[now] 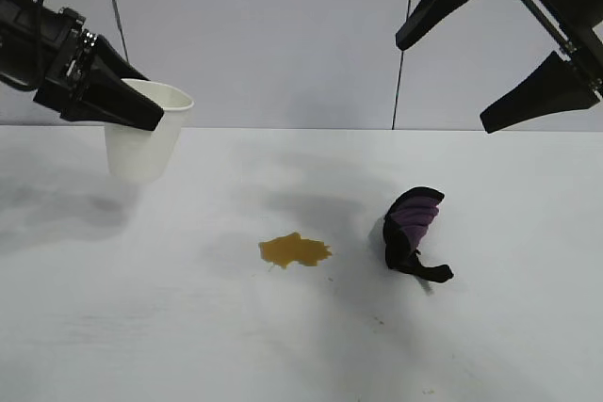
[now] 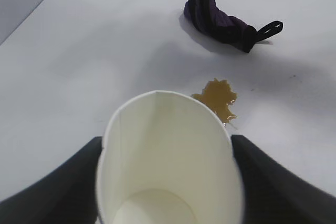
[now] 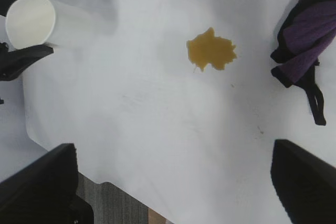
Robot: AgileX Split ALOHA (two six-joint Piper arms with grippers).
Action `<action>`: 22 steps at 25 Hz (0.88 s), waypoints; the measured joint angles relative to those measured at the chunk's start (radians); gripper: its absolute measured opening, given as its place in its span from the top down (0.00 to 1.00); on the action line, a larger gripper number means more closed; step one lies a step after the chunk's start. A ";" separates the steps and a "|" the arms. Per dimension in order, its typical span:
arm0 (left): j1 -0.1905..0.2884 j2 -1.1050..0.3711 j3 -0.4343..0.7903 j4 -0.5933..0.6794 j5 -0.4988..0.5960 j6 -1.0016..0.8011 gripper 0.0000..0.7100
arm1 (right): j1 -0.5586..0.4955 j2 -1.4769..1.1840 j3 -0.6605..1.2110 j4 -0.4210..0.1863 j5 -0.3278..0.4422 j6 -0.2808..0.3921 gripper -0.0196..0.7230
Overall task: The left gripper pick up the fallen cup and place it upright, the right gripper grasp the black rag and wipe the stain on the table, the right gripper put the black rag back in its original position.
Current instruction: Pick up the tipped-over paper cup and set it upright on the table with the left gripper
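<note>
Left tool [image 1: 141, 105] gripped cup [image 1: 141, 143], mouth-up, slightly tilted above desk [image 1: 188, 327]; right tool [image 1: 490, 82] hung open above rag [image 1: 413, 233].

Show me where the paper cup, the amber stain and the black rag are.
paper cup [image 1: 141, 150], exterior view, its outer side wall
amber stain [image 1: 294, 250], exterior view, its middle
black rag [image 1: 412, 225], exterior view, its purple inner folds

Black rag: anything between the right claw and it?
Nothing visible. The right claw hangs open above the table; the black rag lies uncovered below it, with the stain off to one side.
</note>
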 joint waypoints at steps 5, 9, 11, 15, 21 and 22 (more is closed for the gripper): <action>0.007 0.000 0.110 -0.175 -0.035 0.188 0.35 | 0.000 0.000 0.000 0.000 0.000 0.000 0.04; 0.007 0.026 0.159 -0.239 -0.048 0.261 0.35 | 0.000 0.000 0.000 0.000 0.000 0.000 0.04; 0.007 0.049 0.168 -0.245 -0.055 0.268 0.35 | 0.000 0.000 0.000 0.000 0.000 0.000 0.04; 0.007 0.088 0.168 -0.254 -0.058 0.273 0.35 | 0.000 0.000 0.000 0.000 0.000 0.000 0.04; 0.007 0.111 0.169 -0.286 -0.075 0.294 0.35 | 0.000 0.000 0.000 0.000 0.000 0.000 0.04; 0.007 0.111 0.169 -0.288 -0.082 0.296 0.35 | 0.000 0.000 0.000 0.000 0.000 0.000 0.04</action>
